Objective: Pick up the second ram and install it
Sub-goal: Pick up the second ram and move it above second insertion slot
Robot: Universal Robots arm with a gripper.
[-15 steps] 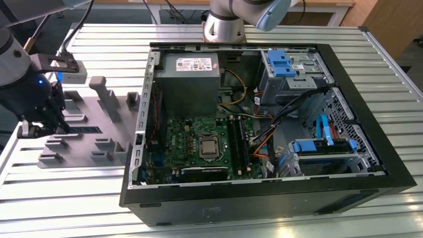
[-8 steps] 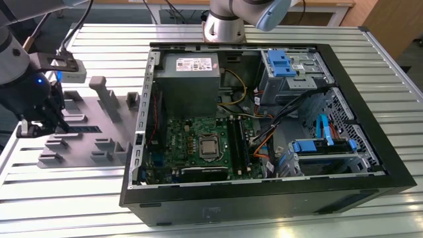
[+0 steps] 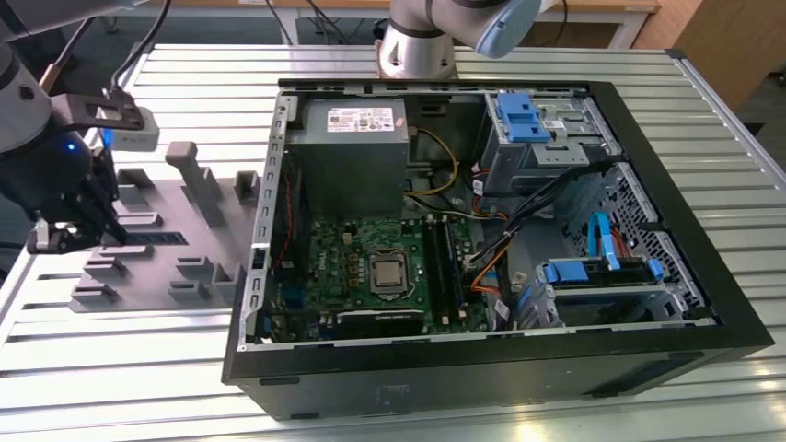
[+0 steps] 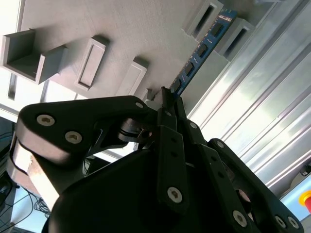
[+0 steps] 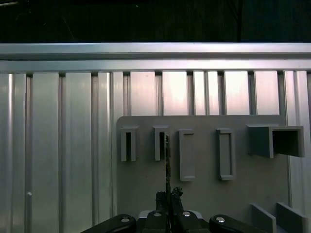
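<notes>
1. Here, pinching one end of the ram (image 4: 201, 48) with the gripper (image 4: 168, 96)
2. Held in the air above the grey fixture (image 5: 209, 204), out of the slotted posts (image 4: 200, 18)
3. Well apart from the open case (image 3: 491, 378)

Slatted metal table (image 3: 123, 368), grey fixture plate (image 3: 160, 269) beside open black computer case (image 3: 491, 370)

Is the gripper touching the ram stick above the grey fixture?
Touching. In the second wrist view the gripper pinches the near end of the second ram, and no gap shows between them.
</notes>
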